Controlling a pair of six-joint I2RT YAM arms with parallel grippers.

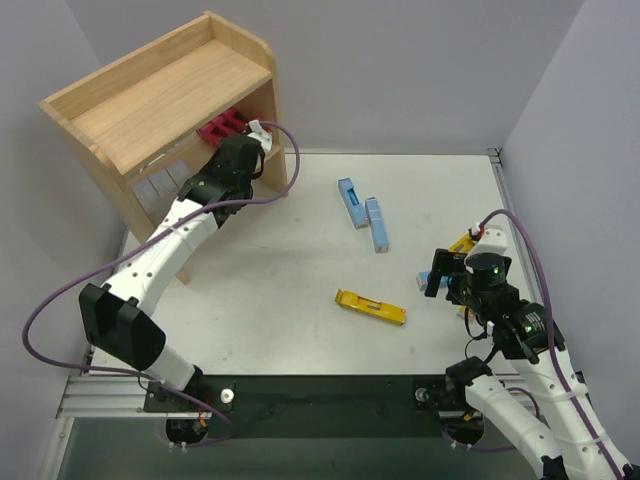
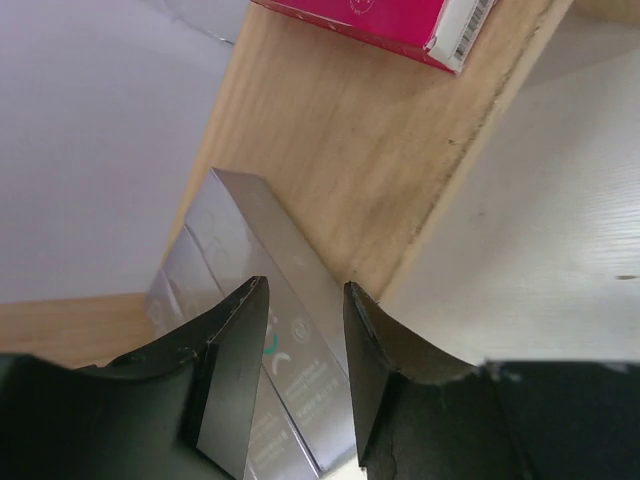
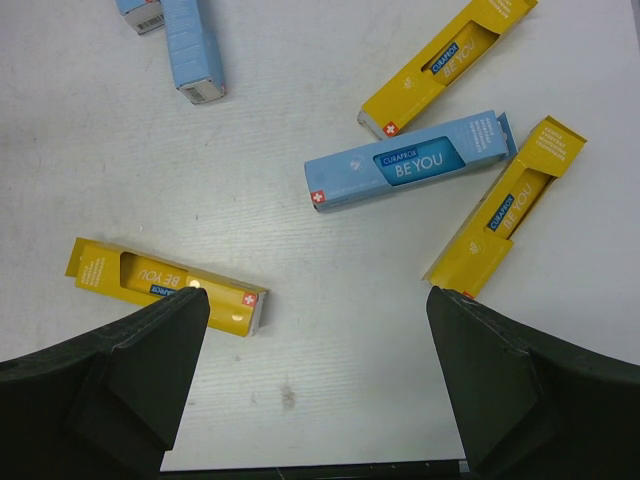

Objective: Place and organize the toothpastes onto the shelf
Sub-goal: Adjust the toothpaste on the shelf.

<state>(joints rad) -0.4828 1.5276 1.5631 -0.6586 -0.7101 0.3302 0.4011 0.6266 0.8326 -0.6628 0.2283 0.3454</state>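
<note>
Farthest from the light wooden two-tier shelf (image 1: 170,100), by the arm bases, the right tool (image 3: 318,300) hangs spread wide and empty over the white counter (image 1: 280,280). Below it lie three long yellow cardboard cartons (image 3: 165,285) and one long light blue cardboard carton (image 3: 410,165). They are loose, at odd angles, and all well apart from the shelf. Two more light blue cartons (image 1: 350,202) lie side by side, roughly midway between that cluster and the shelf. These boxes look light and hollow: probably stiff along their length, with thin walls that would dent under a hard squeeze and smooth printed faces that could slip. The best hold is likely across the narrow width near mid-length, so a carton lifts level rather than tipping. In the shelf's lower tier, the left tool (image 2: 304,290) straddles a long silver-grey cardboard carton (image 2: 270,230). This carton lies flat on the lower board near its edge, with at least one more silver one against its side. The jaws stand close on either flank, but I cannot tell whether they pinch the carton or only stand beside it. Farther along the same board lie the magenta-red cartons (image 2: 370,20). The shelf's top tier is bare.
</note>
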